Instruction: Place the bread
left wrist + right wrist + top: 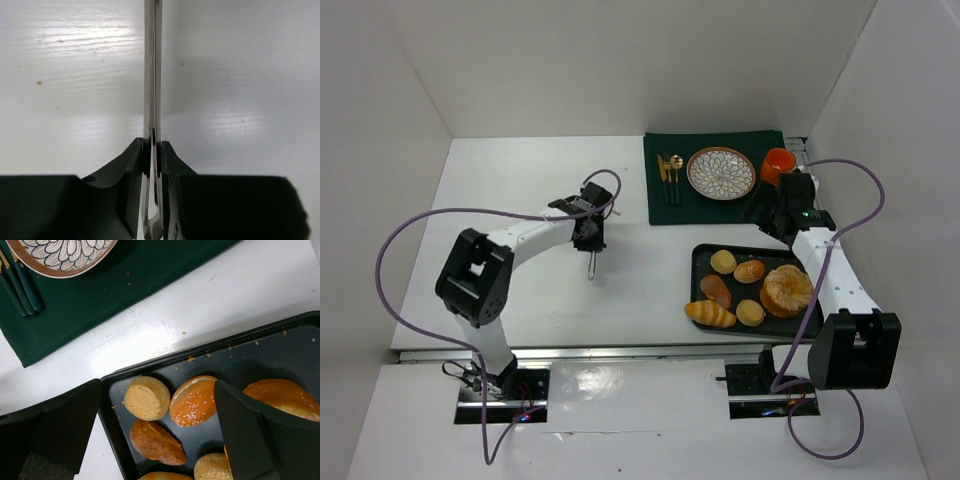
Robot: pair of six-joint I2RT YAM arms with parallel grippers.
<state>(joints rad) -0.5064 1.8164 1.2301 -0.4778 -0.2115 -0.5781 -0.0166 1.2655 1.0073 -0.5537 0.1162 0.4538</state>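
Note:
Several breads lie on a black tray (699, 268): a pale muffin (723, 262), a sesame bun (750, 271), a large round loaf (788, 290), a brown pastry (716, 290) and a long roll (710, 314). My right gripper (772, 218) is open and empty above the tray's far edge. In the right wrist view it (156, 390) hangs over the muffin (146, 398) and the sesame bun (194, 400), touching neither. My left gripper (588, 232) is shut on metal tongs (590, 266) over the bare table. In the left wrist view the tongs (152, 75) stick out between the fingers.
A patterned plate (721, 172) sits on a dark green mat (660, 210) at the back, with gold cutlery (670, 178) on its left and an orange cup (778, 165) on its right. White walls close in the table on three sides.

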